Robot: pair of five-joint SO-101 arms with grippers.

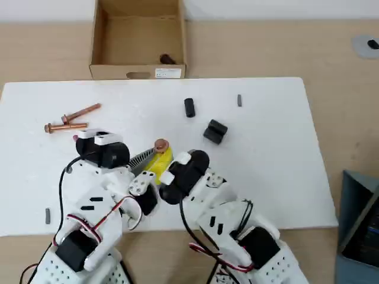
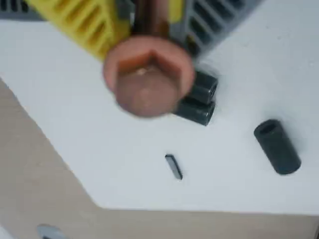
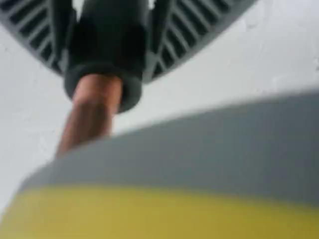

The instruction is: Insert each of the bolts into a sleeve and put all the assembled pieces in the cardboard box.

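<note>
In the left gripper (image 2: pixel 149 12), clenching a copper bolt (image 2: pixel 148 79) by the shank; in the right gripper (image 3: pixel 107 25), squeezing a black sleeve (image 3: pixel 107 50) over its tip, above the middle of the white mat (image 1: pixel 266 177). Probably handling stiff, light, slippery: gripping mid-body.

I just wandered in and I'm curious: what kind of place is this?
Probably a robotics lab or workshop bench. Two small robot arms sit at a table, with a white mat, loose copper bolts, black sleeves and a cardboard box laid out as a practice assembly job.
</note>
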